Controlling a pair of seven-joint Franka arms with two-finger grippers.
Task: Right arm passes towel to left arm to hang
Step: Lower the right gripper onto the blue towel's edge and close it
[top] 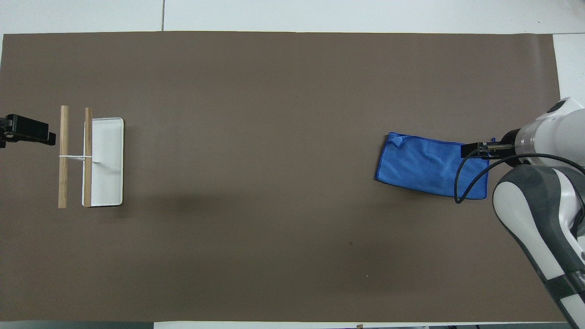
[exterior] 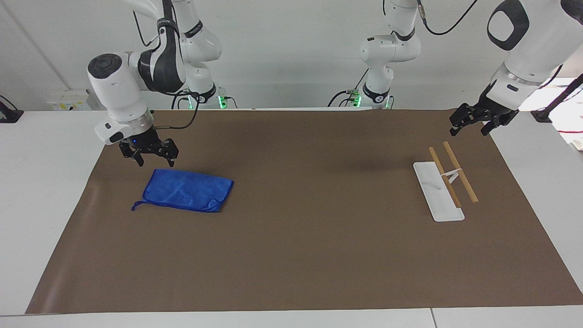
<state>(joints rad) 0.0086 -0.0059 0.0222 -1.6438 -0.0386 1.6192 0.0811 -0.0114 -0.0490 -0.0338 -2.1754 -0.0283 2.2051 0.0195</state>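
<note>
The small royal-blue rectangular cloth towel (exterior: 186,190) (top: 427,167) lies flat on the brown mat (exterior: 300,255) (top: 274,256) covering the counter, toward the right arm's end; the right arm's black two-finger gripper (exterior: 154,159) (top: 472,150) hangs well above the towel's right end, fingers spread and empty; the left arm's black gripper (exterior: 469,127) (top: 27,130) waits with fingers apart over the mat's corner, near the white rack with two wooden rails (exterior: 444,184) (top: 89,157).

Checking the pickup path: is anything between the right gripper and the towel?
Nothing visible. The right gripper hangs open well above the towel at its right end, with only bare mat around. The left gripper waits.
</note>
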